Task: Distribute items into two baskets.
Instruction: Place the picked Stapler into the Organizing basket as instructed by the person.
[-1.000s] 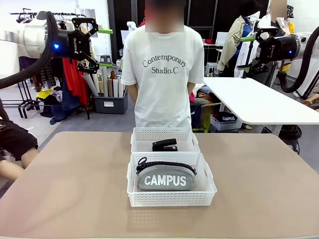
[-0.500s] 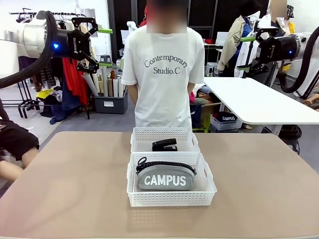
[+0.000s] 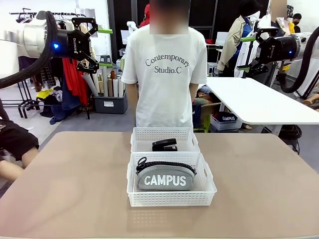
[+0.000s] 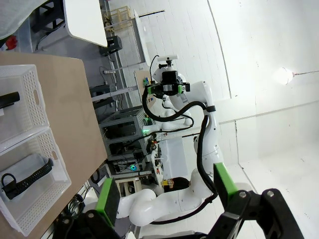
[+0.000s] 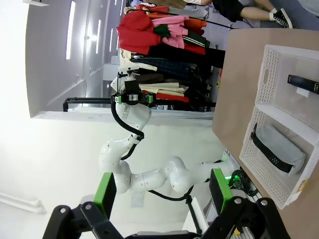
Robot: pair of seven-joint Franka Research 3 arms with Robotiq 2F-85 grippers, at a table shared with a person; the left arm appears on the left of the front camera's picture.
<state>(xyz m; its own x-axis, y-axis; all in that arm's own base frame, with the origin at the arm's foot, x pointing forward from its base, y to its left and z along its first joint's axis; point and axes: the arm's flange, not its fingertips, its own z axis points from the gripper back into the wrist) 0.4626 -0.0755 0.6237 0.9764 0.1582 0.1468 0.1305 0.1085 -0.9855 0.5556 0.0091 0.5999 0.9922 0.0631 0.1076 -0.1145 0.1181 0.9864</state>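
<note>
On the table's middle stand two white lattice baskets, one behind the other. The wider near basket (image 3: 172, 198) holds the grey CAMPUS pouch (image 3: 166, 178). A small black stapler (image 3: 164, 145) lies in the smaller far basket (image 3: 162, 133). My left gripper (image 3: 105, 48) hangs open high at the upper left, far from both. High at the upper right, my right gripper (image 3: 245, 53) is open too. The left wrist view has the left gripper (image 4: 167, 194) open, with the pouch (image 4: 25, 172) and stapler (image 4: 9, 99) well below. From the open right gripper (image 5: 163, 191), the pouch (image 5: 279, 147) and stapler (image 5: 304, 83) lie far off.
A person in a white T-shirt (image 3: 164, 74) stands at the table's far edge just behind the baskets, arms down. Bare tan tabletop (image 3: 65, 184) spreads on both sides of the baskets. A white table (image 3: 259, 102) stands at the back right.
The person has shifted slightly to the right. Both arms and the baskets' contents have not moved.
</note>
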